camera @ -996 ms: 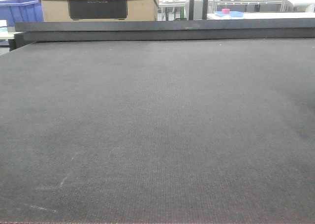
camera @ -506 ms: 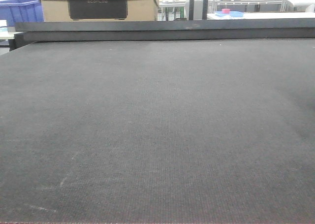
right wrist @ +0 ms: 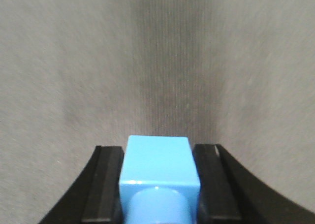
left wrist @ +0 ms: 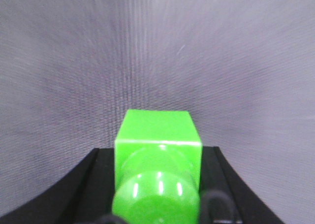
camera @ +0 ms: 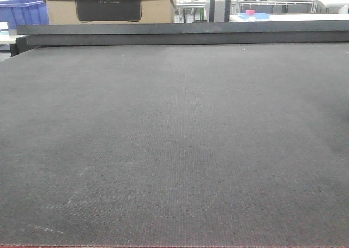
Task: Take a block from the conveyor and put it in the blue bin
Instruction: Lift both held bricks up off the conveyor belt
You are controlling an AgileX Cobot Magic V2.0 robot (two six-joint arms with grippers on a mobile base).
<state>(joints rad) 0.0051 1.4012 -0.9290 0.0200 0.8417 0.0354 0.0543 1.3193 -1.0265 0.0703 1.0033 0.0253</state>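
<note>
The left gripper is clenched on a green block, whose long axis seems to run straight away from the wrist camera, rounded knob nearest the lens, though that end is blurred; below it lies the conveyor; the right gripper grips a blue block between its black pads, pointing the same way above the belt; in the front view the blue bin stands far left beyond the dark rail, its contents hidden; a cardboard box sits beside it; far right, a pink object rests on a blue tray; the front view matches that of a second ago, the scuffs unmoved.
</note>
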